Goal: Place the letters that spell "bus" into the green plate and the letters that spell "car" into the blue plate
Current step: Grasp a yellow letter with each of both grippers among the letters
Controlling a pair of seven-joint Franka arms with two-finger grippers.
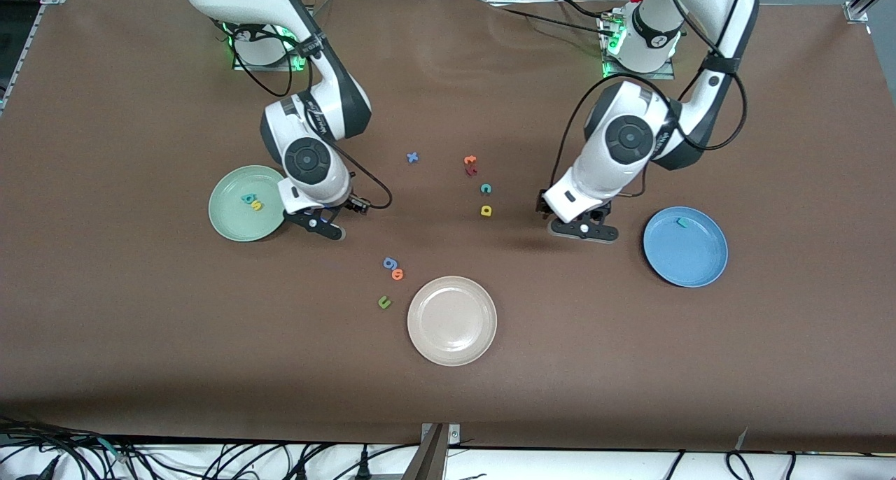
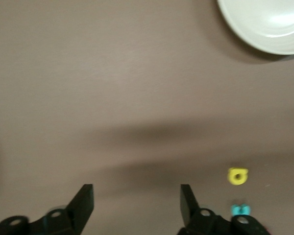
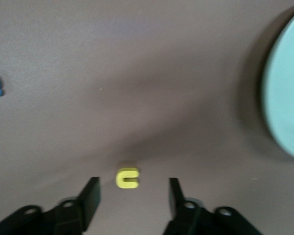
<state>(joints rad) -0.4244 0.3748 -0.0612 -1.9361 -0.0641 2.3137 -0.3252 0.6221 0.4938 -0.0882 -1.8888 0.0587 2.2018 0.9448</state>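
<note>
We saw the right gripper [image 3: 132, 196] beside the green plate [image 1: 231, 221], jaws apart over a yellow u [image 3: 128, 178] on the table. That plate held a teal b [image 1: 247, 199] and yellow s [image 1: 257, 205]. The left gripper [image 2: 137, 203] hung empty, jaws apart, between the yellow a [image 1: 486, 211] and the blue plate [image 1: 689, 266], which held a teal r [image 1: 680, 222]. The teal c [image 1: 485, 188] lay just beside the a, farther from the front camera.

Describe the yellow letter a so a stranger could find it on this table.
Find the beige plate. Farther from the front camera runs a short line of four letters; the a is the one closest to the plate. It alone is yellow; the c beside it is teal.
</note>
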